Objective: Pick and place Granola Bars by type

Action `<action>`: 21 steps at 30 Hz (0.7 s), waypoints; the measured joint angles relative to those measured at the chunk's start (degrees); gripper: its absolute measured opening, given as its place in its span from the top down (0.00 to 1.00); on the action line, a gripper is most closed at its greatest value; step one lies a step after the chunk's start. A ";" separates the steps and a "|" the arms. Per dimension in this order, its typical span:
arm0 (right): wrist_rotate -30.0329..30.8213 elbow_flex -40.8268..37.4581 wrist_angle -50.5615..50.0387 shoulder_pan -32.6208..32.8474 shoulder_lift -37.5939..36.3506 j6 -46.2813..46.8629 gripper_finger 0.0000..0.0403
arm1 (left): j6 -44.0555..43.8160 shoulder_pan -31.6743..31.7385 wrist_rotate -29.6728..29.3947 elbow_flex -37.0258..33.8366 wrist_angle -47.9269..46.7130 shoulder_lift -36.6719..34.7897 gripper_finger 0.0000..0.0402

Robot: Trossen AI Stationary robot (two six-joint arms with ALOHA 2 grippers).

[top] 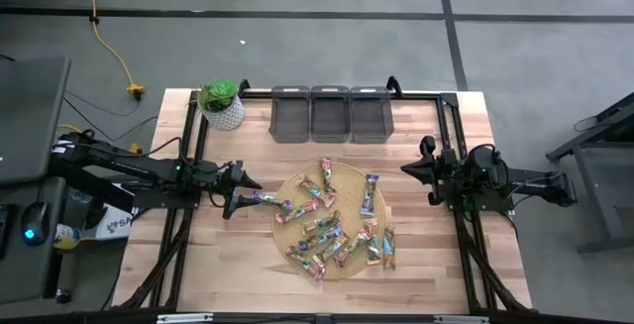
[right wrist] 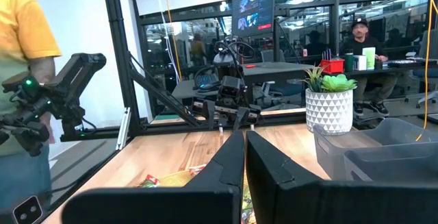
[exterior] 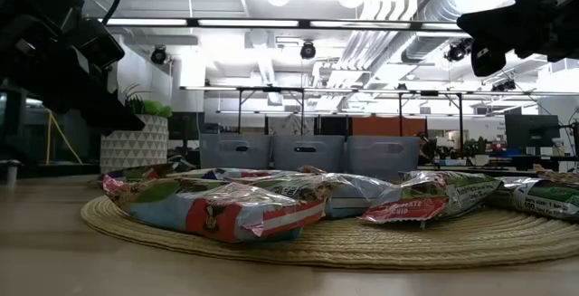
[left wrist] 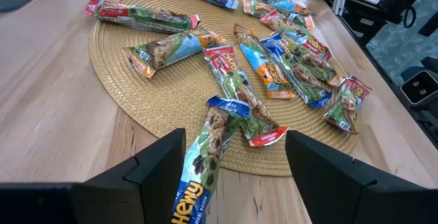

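Several granola bars [top: 332, 227] in shiny wrappers lie scattered on a round woven mat [top: 349, 187] at the table's middle. One blue-wrapped bar [left wrist: 205, 162] lies half off the mat's left edge on the wood [top: 265, 201]. My left gripper [left wrist: 236, 148] is open just left of the mat [top: 241, 193]. It points slightly downward at the mat, with a finger on either side of that bar's near end. My right gripper [right wrist: 245, 157] is shut and holds nothing. It waits raised at the table's right side [top: 411, 168].
Three grey bins [top: 330, 114] stand in a row at the table's far edge, behind the mat. A potted plant [top: 221, 103] stands at the far left corner. Bare wood lies in front of the mat. A person in a yellow shirt [right wrist: 20, 59] stands beyond the table's front side.
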 joint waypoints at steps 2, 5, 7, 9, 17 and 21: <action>0.00 0.00 -0.01 0.01 0.02 0.00 1.00 | 0.00 0.01 0.01 0.01 0.06 0.00 0.38; 0.02 0.00 0.01 0.02 0.01 0.00 1.00 | 0.00 0.01 0.01 0.01 0.10 0.00 0.38; 0.00 0.00 -0.01 0.02 0.01 0.00 1.00 | 0.00 -0.01 0.02 0.00 0.14 0.00 0.38; 0.01 0.00 0.01 0.02 0.01 0.00 1.00 | -0.01 0.00 0.00 0.01 0.10 0.00 0.38; 0.01 0.00 0.01 0.00 0.02 0.00 1.00 | -1.27 -0.01 0.10 0.00 -0.29 0.00 0.38; 0.01 0.00 0.01 0.00 0.00 0.00 1.00 | -4.87 0.01 -0.07 0.02 0.77 0.00 0.38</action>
